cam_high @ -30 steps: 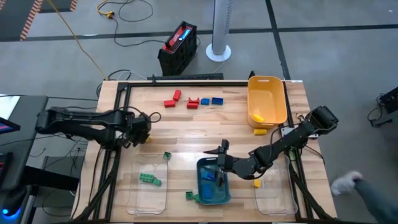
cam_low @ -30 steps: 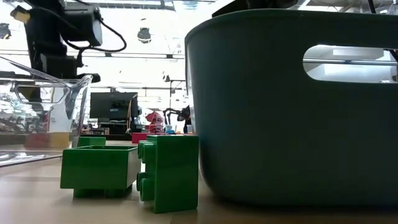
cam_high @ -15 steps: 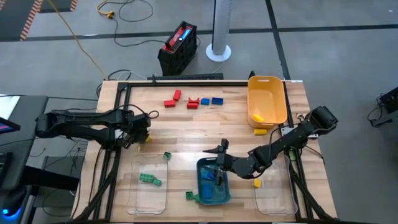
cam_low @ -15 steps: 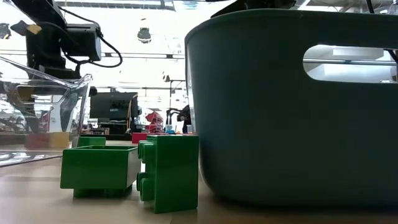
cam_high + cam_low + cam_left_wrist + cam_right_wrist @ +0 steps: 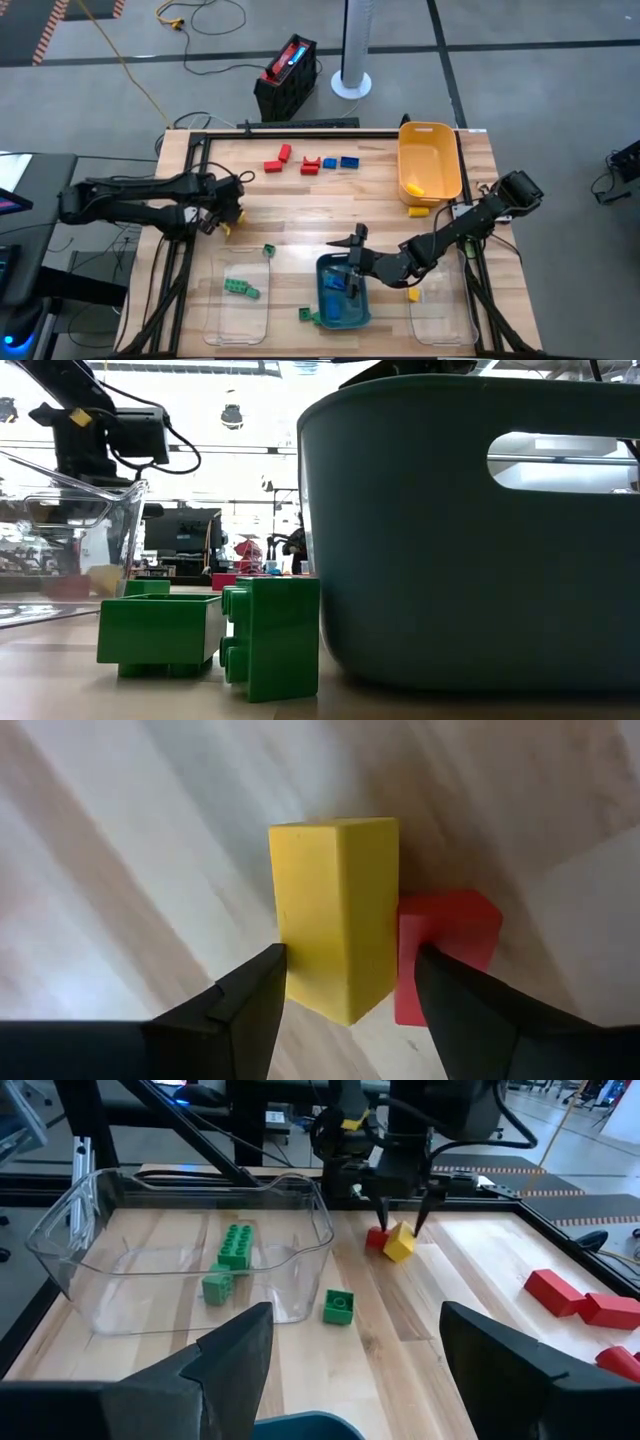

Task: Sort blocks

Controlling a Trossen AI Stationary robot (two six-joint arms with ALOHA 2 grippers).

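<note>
My left gripper [image 5: 223, 222] is open at the table's left and points down. Its fingers stand on either side of a yellow block [image 5: 335, 910], which sits tilted against a red block [image 5: 445, 945]. Both blocks also show in the right wrist view, yellow [image 5: 399, 1242] and red [image 5: 376, 1237]. I cannot tell whether a finger touches the yellow block. My right gripper [image 5: 352, 262] is open and empty above the teal bin [image 5: 325, 300], which holds blue blocks. Red and blue blocks [image 5: 310, 163] lie in a row at the far side.
The left clear bin [image 5: 215, 300] holds green blocks [image 5: 238, 288]. Single green blocks [image 5: 303, 314] lie at its far corner [image 5: 268, 250] and by the teal bin. The yellow bin [image 5: 430, 150] holds a yellow block; more yellow blocks lie beside it [image 5: 418, 211] and near the right clear bin [image 5: 412, 295].
My left gripper has gone down over the yellow block, with a small shift toward the table's left and near edges. My right gripper has kept still above the teal bin.
</note>
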